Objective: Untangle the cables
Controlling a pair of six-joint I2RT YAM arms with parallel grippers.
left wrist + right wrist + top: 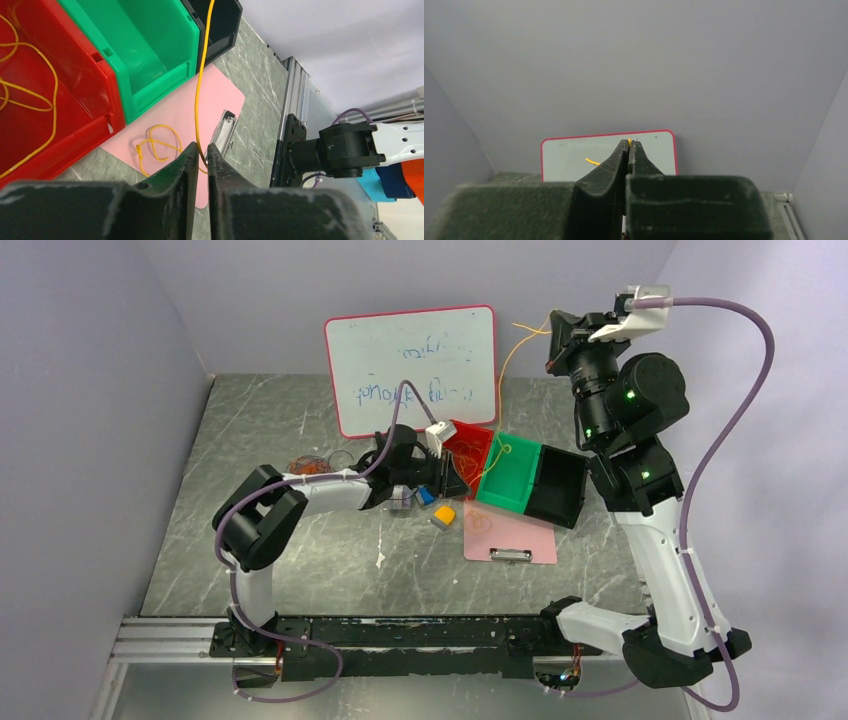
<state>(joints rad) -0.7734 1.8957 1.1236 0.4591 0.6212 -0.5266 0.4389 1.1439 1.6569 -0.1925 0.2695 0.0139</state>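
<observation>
A thin yellow wire cable (198, 100), strung above the flat pink clipboard (222, 97), is clenched high in the right gripper (629, 145) and straddled by the left gripper (201, 150); whether it is pinched there cannot be told. The drawing-out step is judged in hand; firm clamping is called for next.

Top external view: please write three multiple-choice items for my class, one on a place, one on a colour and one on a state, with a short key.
1. Where is the green bin?
A) between the red bin and the black bin
B) on the whiteboard
C) beside the arm bases

2. What colour is the clipboard?
A) blue
B) pink
C) white

3. The right gripper is:
A) wide open
B) resting on the table
C) shut on the yellow cable

Key: A, the three bins stand in a row; B, pink shows below the bins; C, it pinches the cable, raised high.
</observation>
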